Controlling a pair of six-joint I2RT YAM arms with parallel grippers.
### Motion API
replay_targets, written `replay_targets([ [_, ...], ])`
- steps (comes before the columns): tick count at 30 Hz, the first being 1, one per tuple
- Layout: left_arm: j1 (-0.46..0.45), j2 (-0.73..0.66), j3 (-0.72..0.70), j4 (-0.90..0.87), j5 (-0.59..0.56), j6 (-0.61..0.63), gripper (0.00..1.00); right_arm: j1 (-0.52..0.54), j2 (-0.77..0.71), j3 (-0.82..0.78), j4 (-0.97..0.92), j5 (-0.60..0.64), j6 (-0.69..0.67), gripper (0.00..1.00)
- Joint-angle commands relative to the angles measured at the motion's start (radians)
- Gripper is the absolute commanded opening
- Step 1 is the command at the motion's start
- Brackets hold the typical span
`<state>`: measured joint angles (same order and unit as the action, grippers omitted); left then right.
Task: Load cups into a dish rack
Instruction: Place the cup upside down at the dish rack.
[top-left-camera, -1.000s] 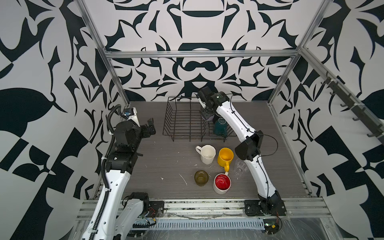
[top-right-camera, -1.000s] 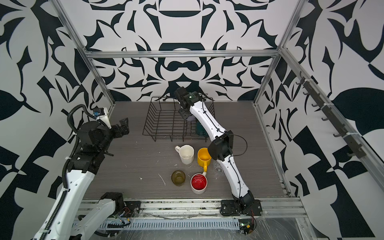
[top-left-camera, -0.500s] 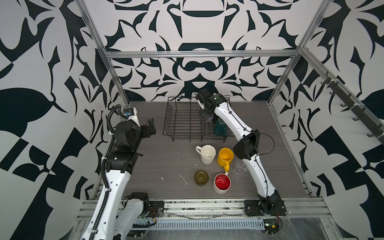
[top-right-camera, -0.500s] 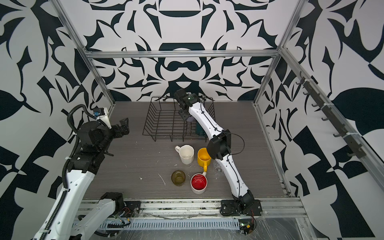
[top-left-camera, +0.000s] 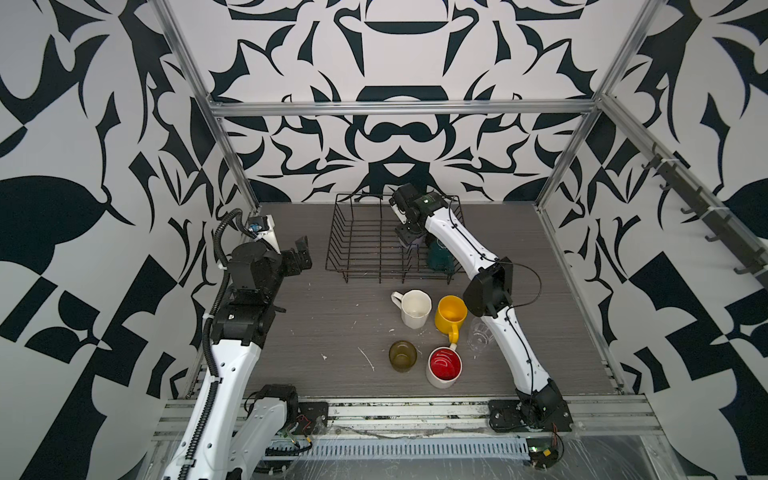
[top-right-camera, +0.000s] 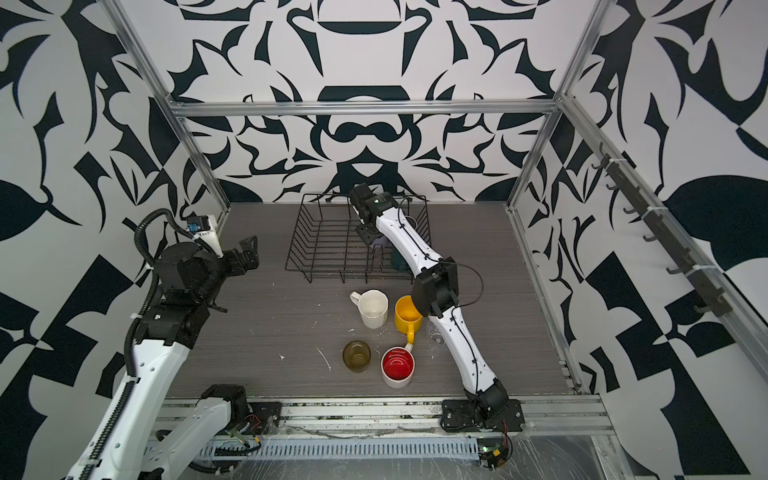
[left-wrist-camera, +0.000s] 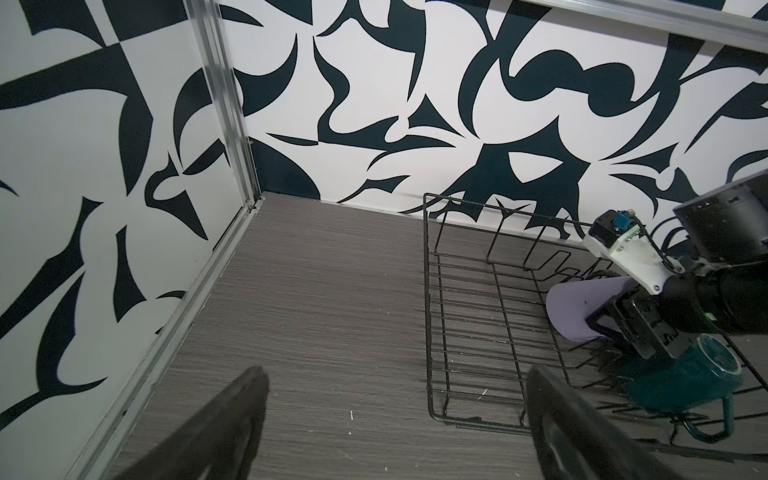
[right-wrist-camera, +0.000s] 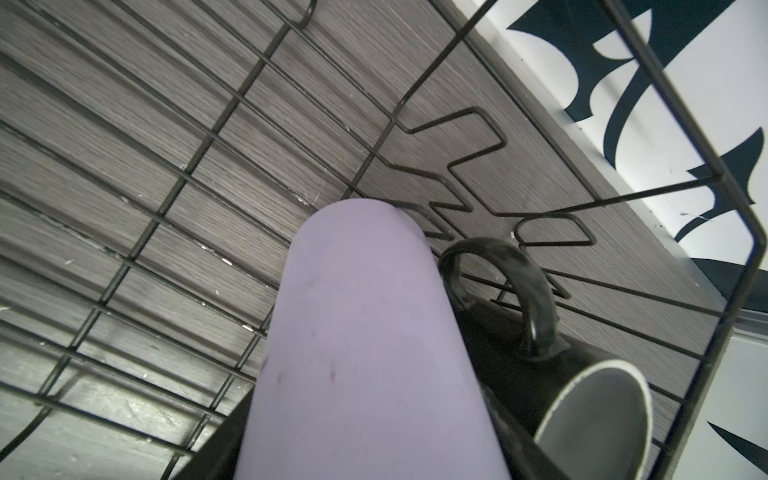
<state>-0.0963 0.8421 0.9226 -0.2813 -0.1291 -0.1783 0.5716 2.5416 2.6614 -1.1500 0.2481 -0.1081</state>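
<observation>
Closest to the near edge of your table (top-left-camera: 332, 324), on its right half, the white mug with the red inside (top-left-camera: 444, 368) stands upright. The olive-brown glass (top-left-camera: 402, 356) is just beside it on the left. A little farther in, the clear glass (top-left-camera: 480, 336) stands close against the right arm (top-left-camera: 509, 345).

Next come the yellow mug (top-left-camera: 451, 312), upright with its handle toward the near edge, and the white faceted mug (top-left-camera: 415, 309) just beside it. You cannot tell whether those two touch.

Over by the left edge, your left gripper (top-left-camera: 302, 254) hangs above the table. Its fingers (left-wrist-camera: 224, 424) are spread fully wide with nothing between them, and they aim toward the dish rack (top-left-camera: 353, 249).

The rack sits toward the far edge, about midway across the table. In its near right corner the dark-green mug (left-wrist-camera: 673, 382) is tipped bottom-up, with its handle hanging at the rack's near side.

Your right gripper (top-left-camera: 409, 242) reaches into the right part of the rack. Its fingers (left-wrist-camera: 636, 328) are clamped on the lilac tumbler (left-wrist-camera: 577, 309). The tumbler lies nearly level, low over the rack's floor wires. You cannot tell whether it rests on them.

Just beside the tumbler, toward the rack's far right corner, the black mug (right-wrist-camera: 540, 374) lies on its side inside the rack with its handle upward.
</observation>
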Motion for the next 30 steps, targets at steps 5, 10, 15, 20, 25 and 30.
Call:
replay_targets([
  [5, 0.003, 0.002, -0.007, -0.018, 0.017, 0.004, 0.99, -0.003, -0.022, -0.015, -0.044, -0.045, 0.014, 0.69],
  [10, 0.003, 0.002, -0.007, -0.019, 0.020, 0.003, 0.99, -0.003, -0.043, -0.019, -0.040, -0.089, 0.016, 0.82],
  [15, 0.002, 0.002, -0.007, -0.019, 0.023, 0.003, 0.99, -0.003, -0.057, -0.023, -0.040, -0.095, 0.017, 0.99],
  [20, 0.003, 0.002, -0.007, -0.019, 0.023, 0.003, 0.99, -0.005, -0.072, -0.018, -0.034, -0.102, 0.025, 0.99],
  [25, 0.003, 0.002, -0.007, -0.019, 0.023, 0.002, 0.99, -0.010, -0.110, -0.014, -0.027, -0.101, 0.041, 0.99],
  [30, 0.003, 0.003, -0.007, -0.019, 0.025, 0.001, 0.99, -0.017, -0.162, -0.035, 0.000, -0.123, 0.053, 0.99],
])
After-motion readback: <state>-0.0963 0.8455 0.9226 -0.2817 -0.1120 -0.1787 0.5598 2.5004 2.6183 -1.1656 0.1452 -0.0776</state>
